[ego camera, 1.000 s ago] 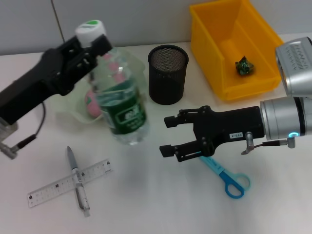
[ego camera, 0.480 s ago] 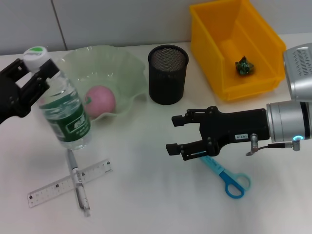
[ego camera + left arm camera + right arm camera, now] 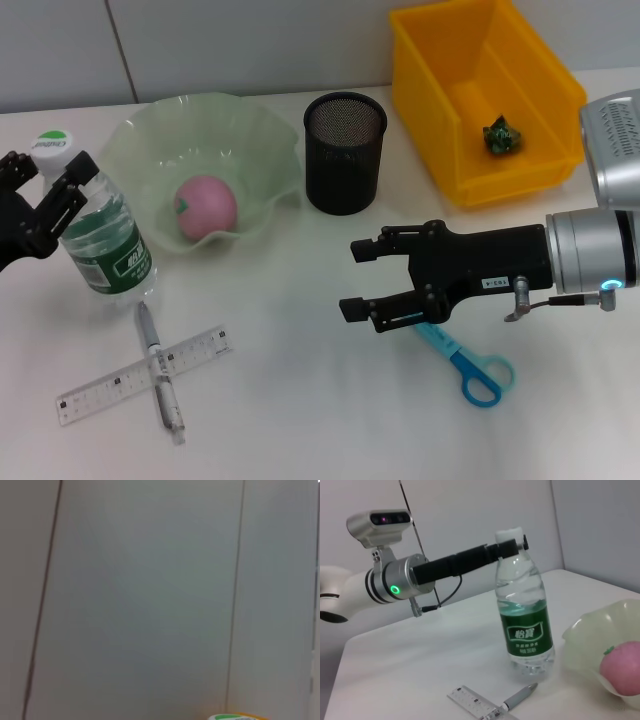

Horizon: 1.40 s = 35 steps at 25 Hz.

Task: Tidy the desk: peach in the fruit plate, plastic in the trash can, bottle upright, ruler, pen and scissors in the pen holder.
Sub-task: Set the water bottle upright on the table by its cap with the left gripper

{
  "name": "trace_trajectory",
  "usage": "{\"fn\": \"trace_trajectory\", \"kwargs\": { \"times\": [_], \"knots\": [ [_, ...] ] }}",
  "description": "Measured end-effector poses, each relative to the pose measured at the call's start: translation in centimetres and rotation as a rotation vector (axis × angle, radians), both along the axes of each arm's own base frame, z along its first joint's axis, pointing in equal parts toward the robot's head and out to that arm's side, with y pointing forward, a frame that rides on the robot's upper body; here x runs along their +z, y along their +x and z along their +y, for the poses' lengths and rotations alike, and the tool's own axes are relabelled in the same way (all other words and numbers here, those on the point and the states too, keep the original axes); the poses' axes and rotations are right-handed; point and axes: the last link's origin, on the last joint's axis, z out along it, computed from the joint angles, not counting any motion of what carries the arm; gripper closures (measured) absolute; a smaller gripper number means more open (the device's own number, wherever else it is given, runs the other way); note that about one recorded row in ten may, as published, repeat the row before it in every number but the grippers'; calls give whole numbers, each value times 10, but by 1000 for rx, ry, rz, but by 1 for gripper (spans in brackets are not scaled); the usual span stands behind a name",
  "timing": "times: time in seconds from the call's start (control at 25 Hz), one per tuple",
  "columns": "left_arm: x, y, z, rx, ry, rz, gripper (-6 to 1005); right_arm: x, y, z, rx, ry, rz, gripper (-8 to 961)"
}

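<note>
Bright, even overhead light leaves soft shadows on the table (image 3: 300,400) (the left wrist view is blurred).

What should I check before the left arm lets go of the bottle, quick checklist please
1. Bottle upright: ok, held straight in the right wrist view.
2. Bottle base on the table: not yet, it is still being lowered.
3. Left gripper at the neck: ok, fingers around it under the cap.
4. Pen near the base: cannot tell if touching.
5. Right gripper: ok, open, away from the bottle, above the scissors.
</note>
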Motion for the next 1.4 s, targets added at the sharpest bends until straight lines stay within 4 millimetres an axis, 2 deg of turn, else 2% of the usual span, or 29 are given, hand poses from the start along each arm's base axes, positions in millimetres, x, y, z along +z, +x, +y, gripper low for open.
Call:
{"fn": "trace_trajectory", "kwargs": {
  "times": [0.8, 1.4],
  "knots": [
    [-2, -16, 5, 96, 66, 72, 556, 1, -1, -3, -1, -16, 13, 128],
    [-3, -18, 5, 103, 65, 75, 551, 1, -1, -4, 1, -19, 16, 132]
  ]
}}
